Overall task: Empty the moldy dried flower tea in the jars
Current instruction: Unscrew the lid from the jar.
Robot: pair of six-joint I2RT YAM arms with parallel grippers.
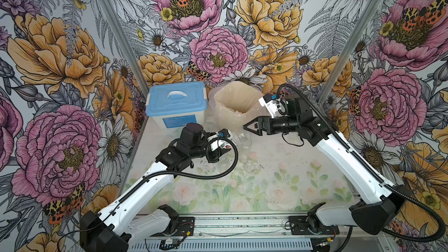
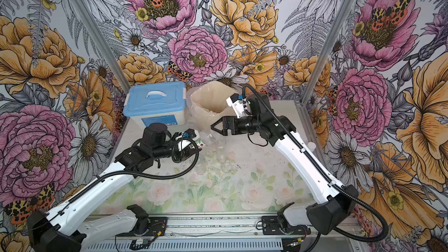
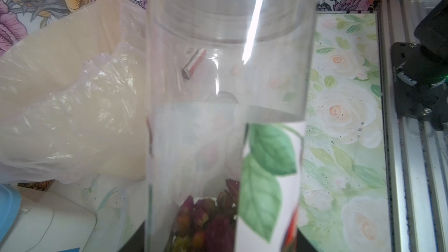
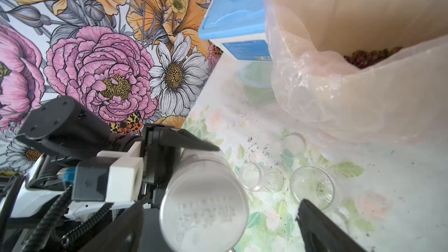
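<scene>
1. Left gripper (image 2: 194, 145) clenched on the labelled jar (image 3: 225, 117), held sideways; dried flower buds (image 3: 206, 219) sit at its gripped end.
2. Right gripper (image 1: 246, 127) released, with its jaws spread wide and flanking the jar's white lid (image 4: 203, 214).
3. More buds lie in the lined bin (image 4: 351, 20).

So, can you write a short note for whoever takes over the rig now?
Left gripper: shut on the labelled jar, near the bin.
Right gripper: open at the jar's lid, holding nothing.
Done: some tea lies in the bin; two clear jars on the table look empty.
Left: the lid seems still on, tea inside; open it, then tip it into the bin.
</scene>
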